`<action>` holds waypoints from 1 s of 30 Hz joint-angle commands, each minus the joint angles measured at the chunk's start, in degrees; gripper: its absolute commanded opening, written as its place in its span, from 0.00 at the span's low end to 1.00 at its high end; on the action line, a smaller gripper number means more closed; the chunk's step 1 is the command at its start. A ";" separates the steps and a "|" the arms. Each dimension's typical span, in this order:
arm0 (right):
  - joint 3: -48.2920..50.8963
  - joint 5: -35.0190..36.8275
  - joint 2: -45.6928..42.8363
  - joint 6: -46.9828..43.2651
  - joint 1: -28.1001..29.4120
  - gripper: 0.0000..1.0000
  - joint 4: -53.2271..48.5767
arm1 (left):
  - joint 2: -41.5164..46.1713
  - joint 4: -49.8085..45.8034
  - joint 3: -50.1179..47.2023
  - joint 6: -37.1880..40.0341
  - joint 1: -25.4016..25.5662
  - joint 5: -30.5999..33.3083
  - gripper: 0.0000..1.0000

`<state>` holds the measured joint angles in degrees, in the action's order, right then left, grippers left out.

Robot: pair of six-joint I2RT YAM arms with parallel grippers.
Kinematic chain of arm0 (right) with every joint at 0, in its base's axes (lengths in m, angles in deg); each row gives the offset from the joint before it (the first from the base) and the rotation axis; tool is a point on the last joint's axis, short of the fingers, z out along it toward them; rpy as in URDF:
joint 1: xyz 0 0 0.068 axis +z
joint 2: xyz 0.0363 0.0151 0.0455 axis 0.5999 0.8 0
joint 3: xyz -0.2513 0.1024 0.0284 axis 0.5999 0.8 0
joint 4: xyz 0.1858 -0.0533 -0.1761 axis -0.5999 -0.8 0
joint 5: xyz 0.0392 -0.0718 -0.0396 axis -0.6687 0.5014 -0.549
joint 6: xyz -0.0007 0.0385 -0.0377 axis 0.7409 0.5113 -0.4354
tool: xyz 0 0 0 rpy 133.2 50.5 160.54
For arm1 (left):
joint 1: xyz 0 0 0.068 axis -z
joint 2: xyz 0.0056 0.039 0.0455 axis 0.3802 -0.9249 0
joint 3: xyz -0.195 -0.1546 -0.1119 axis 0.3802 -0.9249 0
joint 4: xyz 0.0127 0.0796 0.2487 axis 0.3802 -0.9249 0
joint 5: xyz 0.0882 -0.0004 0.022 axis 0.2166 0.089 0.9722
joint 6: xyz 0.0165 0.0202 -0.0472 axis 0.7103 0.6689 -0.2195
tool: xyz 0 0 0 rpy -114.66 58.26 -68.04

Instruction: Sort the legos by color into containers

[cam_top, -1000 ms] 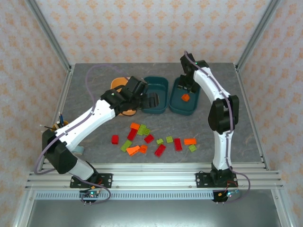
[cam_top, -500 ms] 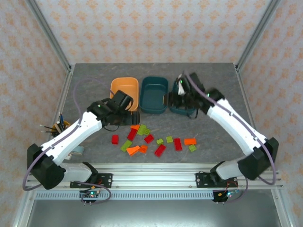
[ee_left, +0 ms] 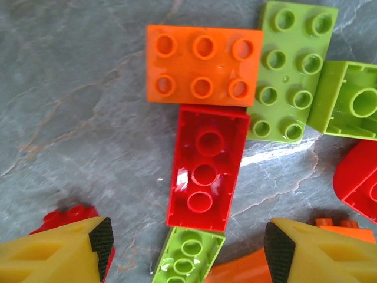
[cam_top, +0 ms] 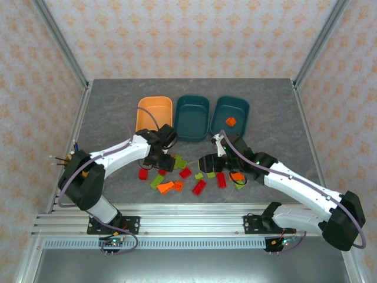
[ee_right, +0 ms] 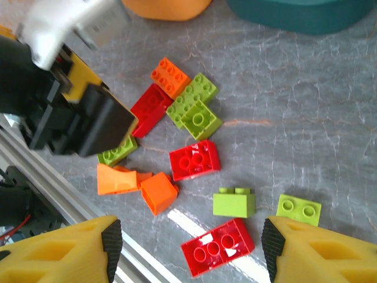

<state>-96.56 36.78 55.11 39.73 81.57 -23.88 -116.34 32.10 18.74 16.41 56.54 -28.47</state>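
The legos (cam_top: 188,175) lie scattered on the grey table in front of the three containers: a light orange tray (cam_top: 154,112), a middle teal tray (cam_top: 192,117) and a right teal tray (cam_top: 238,109) holding one orange brick (cam_top: 230,121). My left gripper (cam_top: 160,161) hangs low over the pile's left end. In the left wrist view it (ee_left: 188,242) is open, its pads on either side of an upturned red brick (ee_left: 207,167) and a green brick (ee_left: 187,258), touching neither. My right gripper (ee_right: 191,244) is open higher above a long red brick (ee_right: 218,253).
An orange brick (ee_left: 203,65) and green bricks (ee_left: 291,71) lie just beyond the red one. A small cup with pens (cam_top: 73,158) stands at the table's left edge. The aluminium rail (cam_top: 188,218) runs along the near edge, close in front of the pile.
Both arms have swung back from the trays to the pile. The left came from the middle teal tray, the right from the right teal tray, where the orange brick stays.
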 commanded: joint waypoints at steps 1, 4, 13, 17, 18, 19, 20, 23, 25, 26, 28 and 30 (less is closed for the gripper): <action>0.98 2.39 -0.04 1.24 0.12 0.66 3.69 | -1.58 1.65 -0.39 3.15 0.96 0.60 0.72; 1.03 2.93 0.16 1.94 0.12 0.66 3.74 | -3.29 3.18 -0.96 2.89 0.96 0.87 0.71; 0.29 3.62 1.23 3.20 0.11 0.66 3.24 | -8.31 6.75 -2.46 2.10 1.66 1.96 0.52; -0.37 3.80 1.71 3.17 0.09 0.66 2.85 | -7.44 7.34 -3.47 1.50 2.11 4.80 0.38; -0.58 3.89 1.72 3.14 0.08 0.65 2.74 | -6.68 6.93 -3.38 1.41 2.23 5.59 0.35; -0.71 4.02 1.63 3.16 0.12 0.65 2.77 | -5.71 6.59 -3.36 1.28 2.34 6.26 0.33; -0.91 4.15 1.57 3.14 0.12 0.65 2.68 | -4.34 5.87 -3.07 1.22 2.58 7.09 0.31; -2.03 4.89 1.19 3.06 0.07 0.65 2.46 | 0.51 1.70 -1.06 0.42 2.75 9.42 0.27; -3.23 5.75 1.10 2.97 0.11 0.65 2.45 | 4.15 -1.47 1.13 -0.45 2.66 10.73 0.27; -4.19 6.44 1.19 2.97 0.11 0.65 2.51 | 5.78 -3.53 2.52 -1.02 2.23 11.01 0.27; -6.12 7.93 1.32 3.22 0.10 0.65 2.98 | 7.84 -7.09 6.40 -2.13 0.31 10.68 0.27; -8.24 9.71 1.74 3.55 0.11 0.65 3.91 | 8.17 -9.73 10.83 -2.60 -2.67 10.21 0.27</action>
<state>-100.90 42.40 56.51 42.48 81.57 -21.84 -109.98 28.97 24.49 15.88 57.02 -21.09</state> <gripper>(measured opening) 0.655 0.334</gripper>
